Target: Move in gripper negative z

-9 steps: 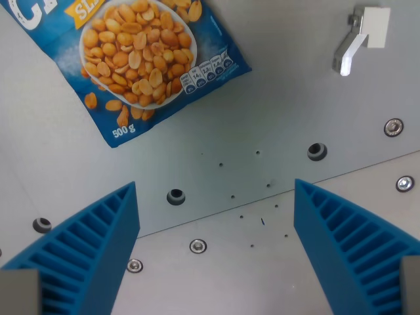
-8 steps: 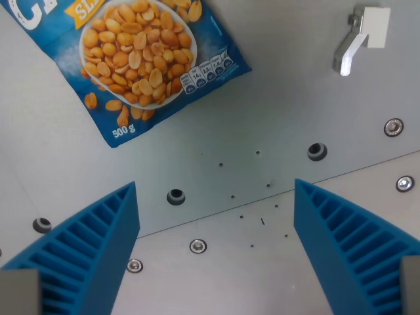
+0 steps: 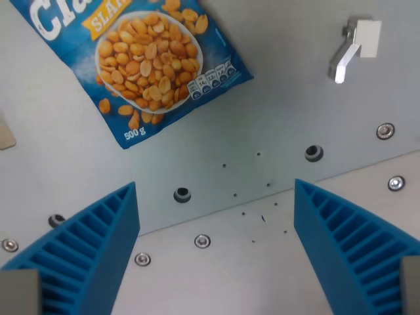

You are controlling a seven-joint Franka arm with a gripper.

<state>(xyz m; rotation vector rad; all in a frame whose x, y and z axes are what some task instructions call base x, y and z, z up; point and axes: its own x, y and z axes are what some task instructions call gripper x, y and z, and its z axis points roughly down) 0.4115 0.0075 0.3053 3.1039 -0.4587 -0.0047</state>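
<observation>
The gripper (image 3: 216, 252) hangs over a grey metal table (image 3: 275, 98), its two blue ribbed fingers (image 3: 85, 256) spread wide at the wrist view's lower left and lower right with nothing between them. A blue bag of peanuts (image 3: 141, 65) lies flat at the far left, tilted, marked 500 g. A small metal bracket (image 3: 351, 49) stands at the far right. Screws and holes dot the table between the fingers.
</observation>
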